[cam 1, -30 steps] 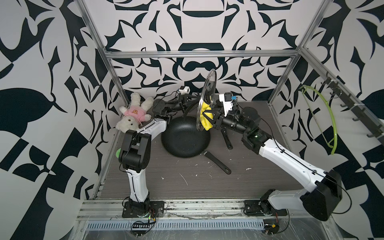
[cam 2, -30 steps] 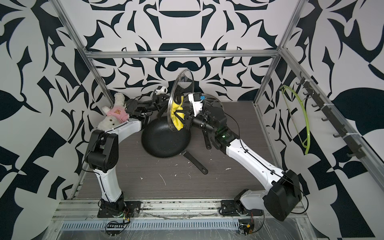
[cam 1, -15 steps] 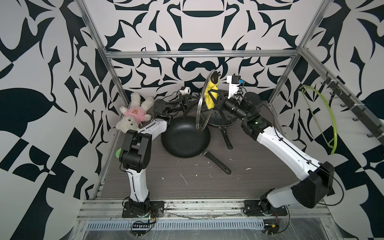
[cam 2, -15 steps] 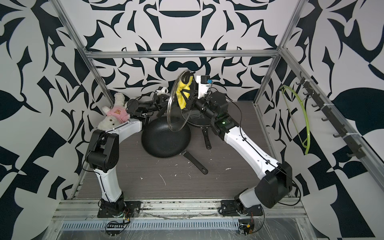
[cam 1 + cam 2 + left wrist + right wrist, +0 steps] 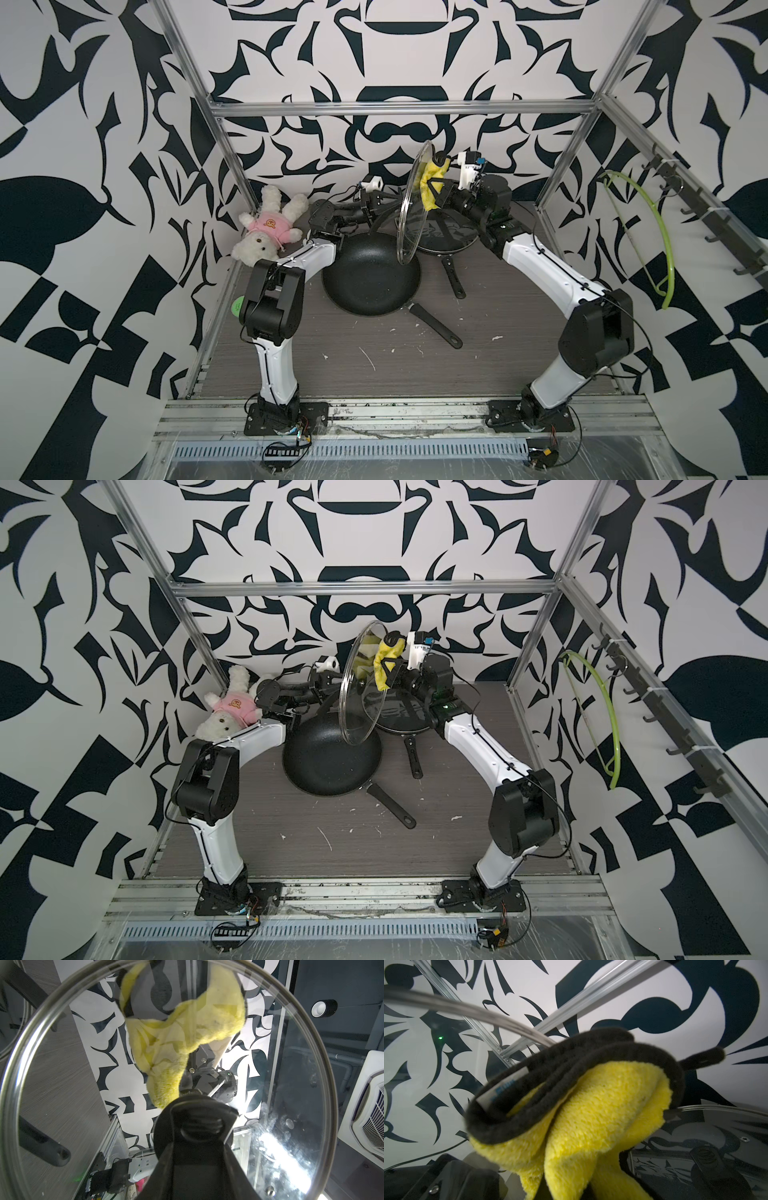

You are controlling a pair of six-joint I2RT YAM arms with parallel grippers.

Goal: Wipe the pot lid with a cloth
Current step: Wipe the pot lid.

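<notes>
- Right tool [image 5: 391, 669]: pinching the yellow microfibre cloth [image 5: 380, 668], which is at the underside of the glass pot lid [image 5: 353, 712].
- Left tool [image 5: 392, 206]: clamped on the knob [image 5: 195, 1124], lid on edge above the frying pan [image 5: 370, 278].
- Step: wiping; the next move likely calls for a downward stroke under steady pressure.

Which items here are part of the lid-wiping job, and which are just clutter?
In use: glass lid, held upright by the left gripper; yellow cloth, clamped in the right gripper.
Lying about: black frying pan; second pan with its own lid; teddy bear.
</notes>
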